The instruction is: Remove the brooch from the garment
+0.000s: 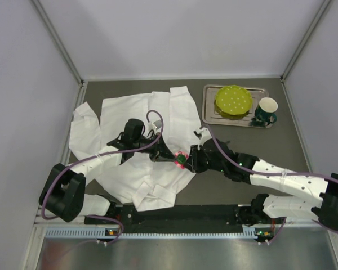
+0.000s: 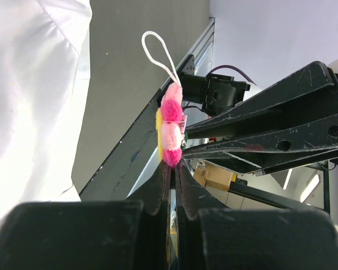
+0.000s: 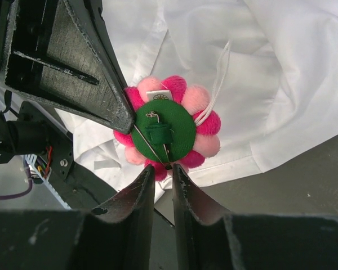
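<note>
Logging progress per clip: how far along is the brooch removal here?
Done, it seems: the brooch is off the garment, its green back and pin bare, no cloth caught. In hand: the left gripper and right gripper both pinch its edge with their fingers. Left: only setting it down clear of the garment.

arms point(image 1: 98, 157): white links, chunky black joints
cables point(image 1: 154, 111): purple, one per arm
tool fingers point(image 3: 129, 205): black wedges, pretty scuffed and scratched up

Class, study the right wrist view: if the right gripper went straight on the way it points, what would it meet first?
The brooch: its green back sits right at the jaws of the right gripper. The garment lies behind, depth unclear.
</note>
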`<state>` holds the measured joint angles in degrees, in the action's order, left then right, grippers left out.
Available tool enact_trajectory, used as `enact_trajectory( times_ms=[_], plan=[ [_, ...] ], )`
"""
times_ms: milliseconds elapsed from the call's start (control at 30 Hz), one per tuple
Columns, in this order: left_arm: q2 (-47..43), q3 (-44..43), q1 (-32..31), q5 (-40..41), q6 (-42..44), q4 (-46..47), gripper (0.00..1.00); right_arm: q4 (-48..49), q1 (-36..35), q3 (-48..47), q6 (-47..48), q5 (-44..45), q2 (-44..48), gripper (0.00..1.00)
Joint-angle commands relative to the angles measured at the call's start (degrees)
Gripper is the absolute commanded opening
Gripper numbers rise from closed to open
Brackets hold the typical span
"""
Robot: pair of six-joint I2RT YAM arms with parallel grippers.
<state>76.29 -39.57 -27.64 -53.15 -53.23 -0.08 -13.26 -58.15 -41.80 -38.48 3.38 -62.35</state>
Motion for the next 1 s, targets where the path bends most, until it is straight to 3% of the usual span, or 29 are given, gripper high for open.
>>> enact_trajectory(
  times_ms=[0, 367, 967],
  plan=[
    [-1.0, -0.2, 0.1, -1.9, 0.0, 2.5, 0.0, 1.7, -1.0, -1.6, 1.2, 0.0, -0.2, 0.19],
    [-0.9, 0.4, 0.1, -2.5, 0.6, 2.8, 0.0, 2.8, -1.1, -2.3, 0.4, 1.5, -0.9, 0.0],
    [-0.7, -0.6, 0.1, -5.1, 6.7, 2.3, 0.0, 2.5, -0.6, -1.0, 0.0, 1.7, 2.0, 0.0]
  ],
)
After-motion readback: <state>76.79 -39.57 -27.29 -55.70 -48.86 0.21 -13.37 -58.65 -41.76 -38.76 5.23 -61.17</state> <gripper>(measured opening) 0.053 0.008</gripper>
